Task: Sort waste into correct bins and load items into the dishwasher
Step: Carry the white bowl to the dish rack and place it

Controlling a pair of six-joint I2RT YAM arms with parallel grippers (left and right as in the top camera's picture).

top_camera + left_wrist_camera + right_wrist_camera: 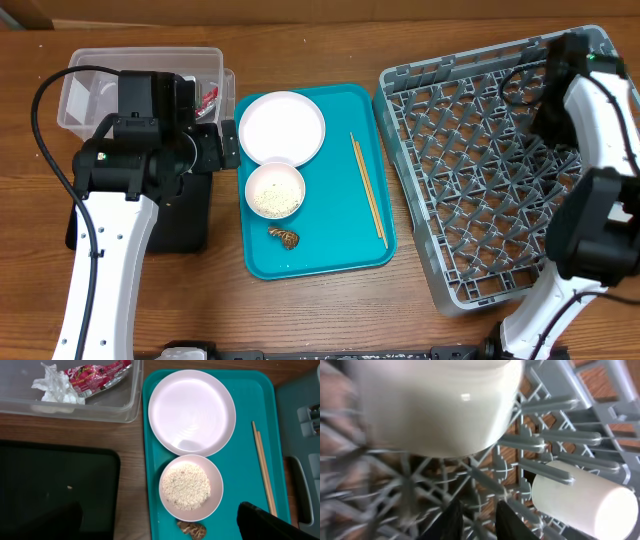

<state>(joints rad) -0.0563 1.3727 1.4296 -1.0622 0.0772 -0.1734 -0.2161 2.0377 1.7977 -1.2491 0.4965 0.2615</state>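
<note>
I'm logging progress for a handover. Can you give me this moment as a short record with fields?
clear tub: holds tissue wad and wrapper
teal tray: pink plate, bowl of rice, brown scrap, chopsticks
grey rack: white bowl and white cup among the pegs
left gripper: open, empty, by the teal tray's left edge
right gripper: jaws slightly apart, empty, over the grey rack

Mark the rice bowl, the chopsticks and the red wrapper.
rice bowl [216,485], left wrist view, bare inner wall
chopsticks [368,190], overhead view, mid-shaft
red wrapper [95,377], left wrist view, middle
</note>
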